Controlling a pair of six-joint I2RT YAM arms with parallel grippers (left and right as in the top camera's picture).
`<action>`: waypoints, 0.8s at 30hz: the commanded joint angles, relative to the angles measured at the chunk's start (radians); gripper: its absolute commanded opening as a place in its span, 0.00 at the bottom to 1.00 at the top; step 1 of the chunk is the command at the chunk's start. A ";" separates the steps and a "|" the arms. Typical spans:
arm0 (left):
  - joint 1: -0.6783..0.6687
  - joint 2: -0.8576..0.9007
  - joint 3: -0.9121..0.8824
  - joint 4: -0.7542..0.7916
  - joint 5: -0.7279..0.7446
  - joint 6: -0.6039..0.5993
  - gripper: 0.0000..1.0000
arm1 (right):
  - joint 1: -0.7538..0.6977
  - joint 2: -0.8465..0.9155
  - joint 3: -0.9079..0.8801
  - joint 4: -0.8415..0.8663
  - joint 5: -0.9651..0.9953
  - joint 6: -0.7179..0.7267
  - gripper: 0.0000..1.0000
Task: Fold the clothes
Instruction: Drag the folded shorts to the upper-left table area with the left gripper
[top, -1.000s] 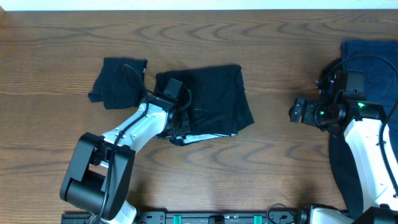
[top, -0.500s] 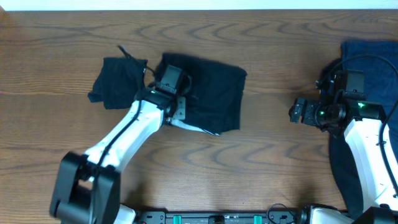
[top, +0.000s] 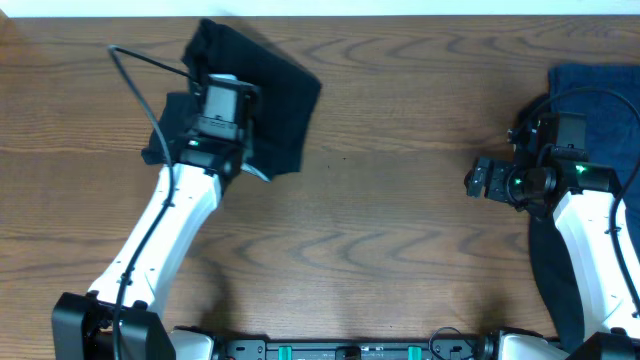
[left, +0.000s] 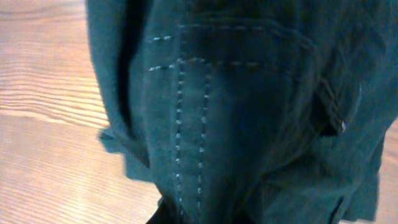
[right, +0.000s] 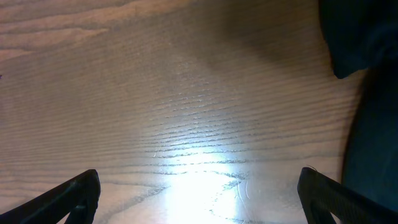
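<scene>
Dark teal stitched garment (top: 280, 95) hangs bunched at eleven o'clock on the brown wood-grain table (top: 400, 250), clamped in the left gripper (top: 228, 145), whose fingers are buried in cloth. A smaller dark crumpled garment (top: 162, 135) lies at nine o'clock from it. At three o'clock, the right gripper (right: 199, 199) is spread wide and empty beside a blue cloth heap (top: 600, 90)

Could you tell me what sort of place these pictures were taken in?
Probably a robotics test bench, not a home: a white left arm and right arm mounted at a wood-grain table, with a dark garment and blue cloth to fold.
</scene>
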 joint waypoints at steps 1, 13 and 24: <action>0.058 -0.019 0.029 0.038 -0.048 0.041 0.06 | -0.006 0.000 0.003 -0.001 0.006 -0.014 0.99; 0.152 -0.018 0.028 0.038 -0.048 0.023 0.06 | -0.006 0.000 0.003 -0.001 0.006 -0.014 0.99; 0.219 -0.003 0.027 0.019 -0.041 -0.109 0.06 | -0.006 0.000 0.003 -0.001 0.006 -0.014 0.99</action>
